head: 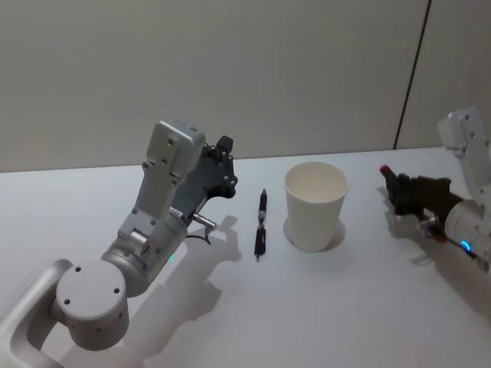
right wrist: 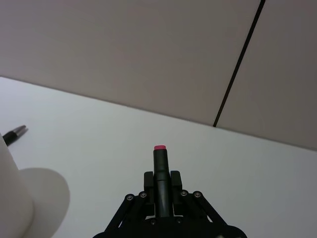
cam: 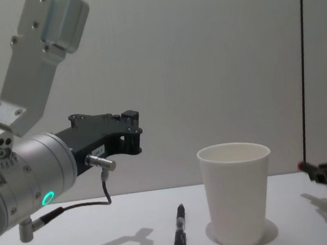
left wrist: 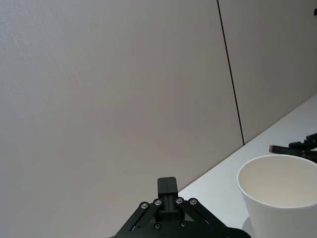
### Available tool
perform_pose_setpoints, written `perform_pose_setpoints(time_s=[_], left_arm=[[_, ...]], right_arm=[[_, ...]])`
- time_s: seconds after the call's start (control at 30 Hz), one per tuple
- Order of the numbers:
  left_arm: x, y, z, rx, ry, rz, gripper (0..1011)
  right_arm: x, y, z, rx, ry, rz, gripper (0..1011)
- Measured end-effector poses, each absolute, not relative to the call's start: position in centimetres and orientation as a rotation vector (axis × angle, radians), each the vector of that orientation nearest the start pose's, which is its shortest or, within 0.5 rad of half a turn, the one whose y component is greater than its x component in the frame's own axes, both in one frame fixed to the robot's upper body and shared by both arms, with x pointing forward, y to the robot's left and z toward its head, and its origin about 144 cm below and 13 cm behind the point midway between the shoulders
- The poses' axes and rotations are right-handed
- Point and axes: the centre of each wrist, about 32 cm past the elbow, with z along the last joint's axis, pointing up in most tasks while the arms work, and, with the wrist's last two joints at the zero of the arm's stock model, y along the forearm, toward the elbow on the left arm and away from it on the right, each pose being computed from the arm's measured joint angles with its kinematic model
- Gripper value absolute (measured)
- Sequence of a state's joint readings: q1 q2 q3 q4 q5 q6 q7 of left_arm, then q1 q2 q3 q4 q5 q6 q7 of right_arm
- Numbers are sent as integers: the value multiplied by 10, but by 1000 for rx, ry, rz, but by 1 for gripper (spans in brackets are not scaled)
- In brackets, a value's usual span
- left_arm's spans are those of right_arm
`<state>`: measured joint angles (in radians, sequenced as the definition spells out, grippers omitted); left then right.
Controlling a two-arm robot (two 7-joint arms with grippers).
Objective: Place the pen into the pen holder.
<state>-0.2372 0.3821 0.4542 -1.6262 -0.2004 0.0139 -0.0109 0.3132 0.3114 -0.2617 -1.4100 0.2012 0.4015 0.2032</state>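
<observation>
left arm (cam: 34, 164): silver-grey, teal ring light | cable (cam: 104, 189): black

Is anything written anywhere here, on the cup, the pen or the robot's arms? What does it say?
No text can be read anywhere.
pen holder, the white paper cup: plain, no print.
pen: no lettering visible.
left tool: a small pale sticker on its black body, too small to read.

Left tool (head: 225, 143), right tool (head: 386, 172) closed, aloft
</observation>
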Motion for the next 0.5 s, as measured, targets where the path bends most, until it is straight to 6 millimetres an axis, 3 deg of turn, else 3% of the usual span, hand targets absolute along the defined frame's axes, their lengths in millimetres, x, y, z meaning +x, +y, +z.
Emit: perform_pose_setpoints(time_s=[0.5], left_arm=[[492, 198, 1204, 61, -268, 1124, 0]], right_arm=[[539, -255, 1217, -215, -62, -1218, 185]])
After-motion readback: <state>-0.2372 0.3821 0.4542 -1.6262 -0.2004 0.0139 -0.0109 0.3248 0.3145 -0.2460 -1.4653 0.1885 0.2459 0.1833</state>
